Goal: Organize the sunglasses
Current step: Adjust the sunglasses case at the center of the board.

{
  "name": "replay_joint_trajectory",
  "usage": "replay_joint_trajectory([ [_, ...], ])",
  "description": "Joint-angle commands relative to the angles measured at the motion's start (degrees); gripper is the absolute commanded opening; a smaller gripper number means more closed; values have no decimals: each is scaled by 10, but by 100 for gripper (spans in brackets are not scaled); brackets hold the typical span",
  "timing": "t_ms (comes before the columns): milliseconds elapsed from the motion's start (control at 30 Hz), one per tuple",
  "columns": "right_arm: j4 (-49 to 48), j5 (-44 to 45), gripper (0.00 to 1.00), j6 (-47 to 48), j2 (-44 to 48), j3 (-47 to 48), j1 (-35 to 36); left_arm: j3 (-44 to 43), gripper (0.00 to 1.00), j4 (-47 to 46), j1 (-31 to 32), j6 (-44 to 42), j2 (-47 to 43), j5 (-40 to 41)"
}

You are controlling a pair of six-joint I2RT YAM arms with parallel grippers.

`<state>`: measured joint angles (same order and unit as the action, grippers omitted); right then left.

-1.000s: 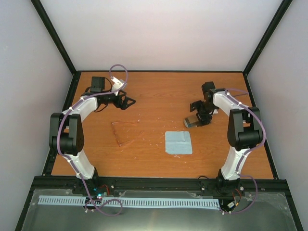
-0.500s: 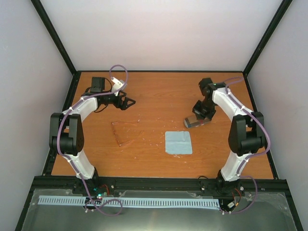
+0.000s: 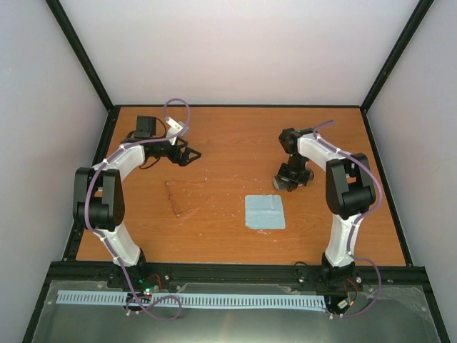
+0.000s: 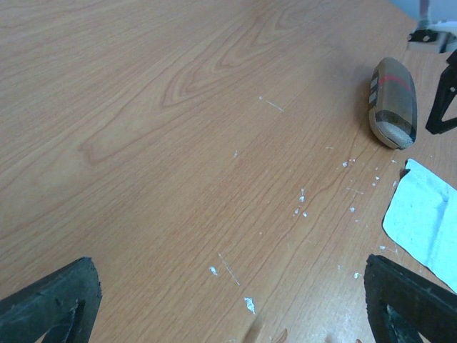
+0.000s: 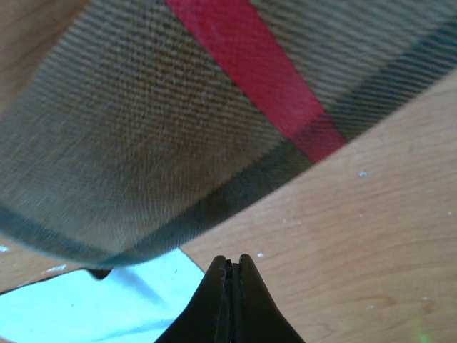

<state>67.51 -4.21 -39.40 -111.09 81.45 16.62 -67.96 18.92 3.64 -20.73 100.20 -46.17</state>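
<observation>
The sunglasses (image 3: pixel 183 198) lie faint and amber on the wood at centre left; slivers of them show at the bottom edge of the left wrist view (image 4: pixel 280 334). My left gripper (image 3: pixel 190 153) hovers open behind them, with nothing between its fingers (image 4: pixel 50 304). The striped case (image 3: pixel 278 184) lies at right, mostly under my right gripper (image 3: pixel 292 179). In the right wrist view the case (image 5: pixel 164 121) fills the upper frame, and the right gripper (image 5: pixel 230 266) is shut and empty just beside its edge.
A light blue cloth square (image 3: pixel 264 211) lies in front of the case, also seen from the left wrist (image 4: pixel 427 214) and the right wrist (image 5: pixel 86 311). White flecks (image 4: pixel 248 305) dot the wood. Black frame rails (image 3: pixel 235 107) border the table.
My right gripper has gone from open to shut and swung toward the front, down over the case, which has hardly moved. The left arm has barely moved.
</observation>
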Motion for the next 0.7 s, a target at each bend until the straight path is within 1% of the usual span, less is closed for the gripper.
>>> replay_joint_trajectory([
  [0,2,15,3,15,-35,20,7,-2,99,14,-3,-13,-21,-6],
  [367,-16,15,3,12,-101,73,10,4,99,4,-3,-6,-22,-2],
  [667,-15,2,3,17,-132,150,11,8,99,-8,-3,1,-23,-3],
])
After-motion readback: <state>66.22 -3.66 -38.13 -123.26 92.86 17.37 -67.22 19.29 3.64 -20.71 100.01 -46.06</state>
